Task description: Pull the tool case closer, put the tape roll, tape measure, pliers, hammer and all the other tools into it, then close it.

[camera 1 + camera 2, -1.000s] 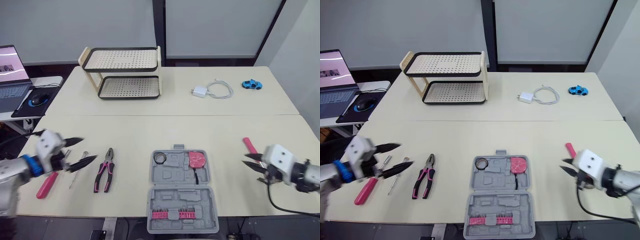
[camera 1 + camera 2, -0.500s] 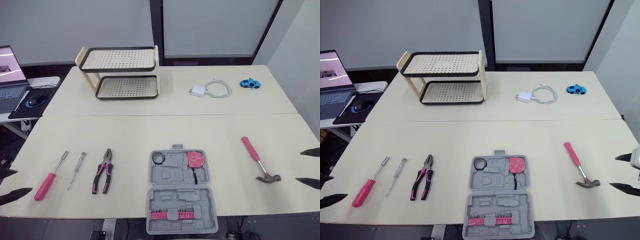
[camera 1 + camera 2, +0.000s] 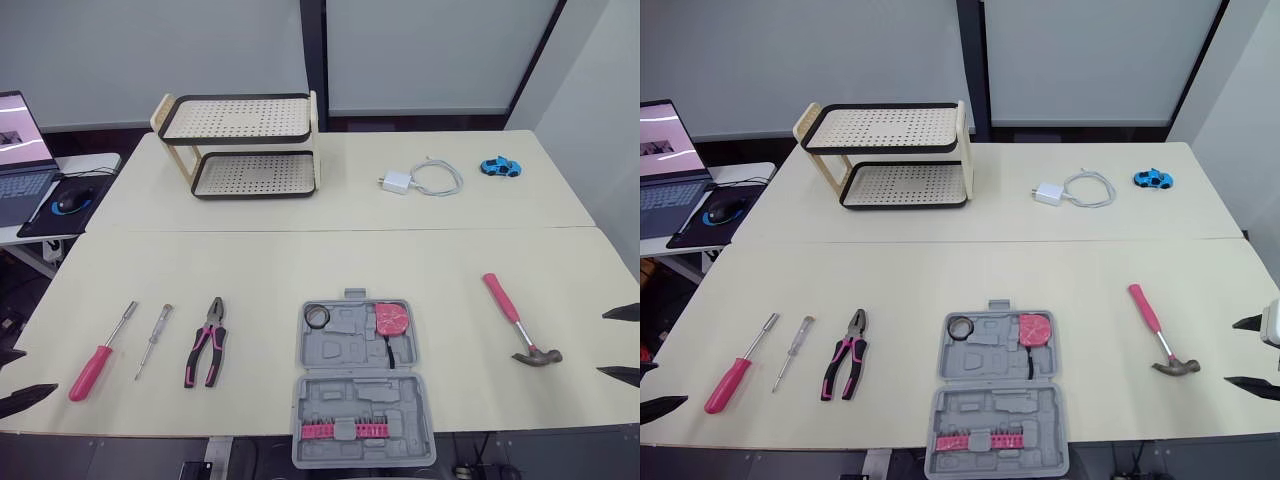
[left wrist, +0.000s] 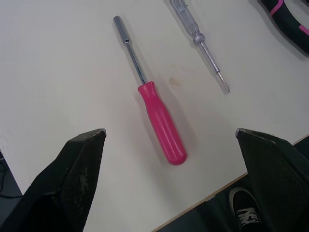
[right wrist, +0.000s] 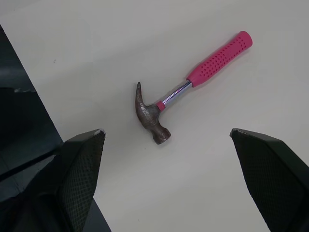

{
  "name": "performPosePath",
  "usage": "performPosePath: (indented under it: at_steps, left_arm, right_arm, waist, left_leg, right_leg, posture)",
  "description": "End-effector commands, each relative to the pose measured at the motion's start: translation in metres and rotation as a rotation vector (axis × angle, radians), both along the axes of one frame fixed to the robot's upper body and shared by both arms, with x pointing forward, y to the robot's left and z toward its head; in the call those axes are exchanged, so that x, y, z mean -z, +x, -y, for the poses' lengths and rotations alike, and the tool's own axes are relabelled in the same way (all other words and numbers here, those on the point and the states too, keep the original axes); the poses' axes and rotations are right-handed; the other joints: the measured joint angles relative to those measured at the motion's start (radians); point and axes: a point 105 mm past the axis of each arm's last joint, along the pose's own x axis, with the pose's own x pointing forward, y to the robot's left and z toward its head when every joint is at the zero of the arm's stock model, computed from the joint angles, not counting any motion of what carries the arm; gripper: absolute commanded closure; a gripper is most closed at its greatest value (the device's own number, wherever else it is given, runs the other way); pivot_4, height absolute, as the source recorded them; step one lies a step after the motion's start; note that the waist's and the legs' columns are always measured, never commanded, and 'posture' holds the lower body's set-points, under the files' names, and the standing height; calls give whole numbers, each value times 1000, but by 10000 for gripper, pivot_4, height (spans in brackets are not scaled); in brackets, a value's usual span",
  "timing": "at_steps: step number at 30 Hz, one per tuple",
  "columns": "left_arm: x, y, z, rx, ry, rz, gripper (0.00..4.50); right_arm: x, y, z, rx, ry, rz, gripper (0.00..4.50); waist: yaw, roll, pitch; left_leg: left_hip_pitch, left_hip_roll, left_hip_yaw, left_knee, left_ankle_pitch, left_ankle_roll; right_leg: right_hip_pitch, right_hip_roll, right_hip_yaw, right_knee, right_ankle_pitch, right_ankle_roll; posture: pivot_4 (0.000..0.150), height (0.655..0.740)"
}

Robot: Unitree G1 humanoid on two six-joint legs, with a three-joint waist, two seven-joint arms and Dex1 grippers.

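Along the near edge of a pale worktop (image 3: 300,265), an open grey tool case (image 3: 365,385) lies flat at the centre. A tape roll (image 3: 320,316) and a pink tape measure (image 3: 394,320) sit in its far half, and a row of pink bits (image 3: 346,430) in its near half.

To the case's right, well apart from it, lies the hammer (image 3: 520,322). Its long axis runs from the steel head near the front edge to the pink grip, which points away and slightly toward the centre. The right tool (image 3: 622,344) hangs just beyond the hammer at the worktop's right edge, fingers spread wide and empty. The head is the end closest to it. The right arm is clearly the nearer one, so the hammer looks like its likely next pick.

To the case's left lie the pliers (image 3: 206,343), then a slim screwdriver (image 3: 153,340), then a pink-handled screwdriver (image 3: 97,352). The left tool (image 3: 22,375), also spread and empty, hangs just outside that last handle.
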Motion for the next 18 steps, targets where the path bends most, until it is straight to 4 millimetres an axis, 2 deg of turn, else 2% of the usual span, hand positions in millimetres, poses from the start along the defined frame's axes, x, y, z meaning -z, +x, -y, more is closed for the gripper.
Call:
performPosePath:
  at_steps: [1, 5, 9, 14, 18]
  left_arm:
    - [-11, 3, -2, -23, -4, 56, 0]
    - [-13, 11, 0, -56, -30, 107, 0]
    - [-16, 18, 6, -102, -75, 177, 0]
    - [-12, 13, 25, -131, -115, 221, 0]
    - [-8, 10, 46, -141, -124, 260, 0]
  right_arm:
    - [-5, 0, 3, -11, -18, 30, 412]
    - [-7, 4, 4, -12, -24, 58, 412]
    - [-13, 12, -4, -23, 8, 92, 412]
    - [-23, 33, -38, -123, 75, 182, 412]
    - [-29, 47, -75, -247, 143, 223, 412]
  waist:
    - [0, 0, 0]
    - [0, 0, 0]
    - [0, 0, 0]
    - [-13, 0, 0]
    - [-14, 0, 0]
  left_leg:
    - [0, 0, 0, 0, 0, 0]
    - [0, 0, 0, 0, 0, 0]
    - [0, 1, 0, 0, 0, 0]
    - [1, 5, 0, 0, 0, 0]
    - [1, 6, -1, 0, 0, 0]
  right_leg:
    - [0, 0, 0, 0, 0, 0]
    - [0, 0, 0, 0, 0, 0]
    - [0, 0, 0, 0, 0, 0]
    - [0, -1, 2, 0, 0, 0]
    - [0, -1, 2, 0, 0, 0]
  posture:
    - [1500, 7400]
    - [1500, 7400]
    - [1500, 7400]
    - [1500, 7400]
    - [1500, 7400]
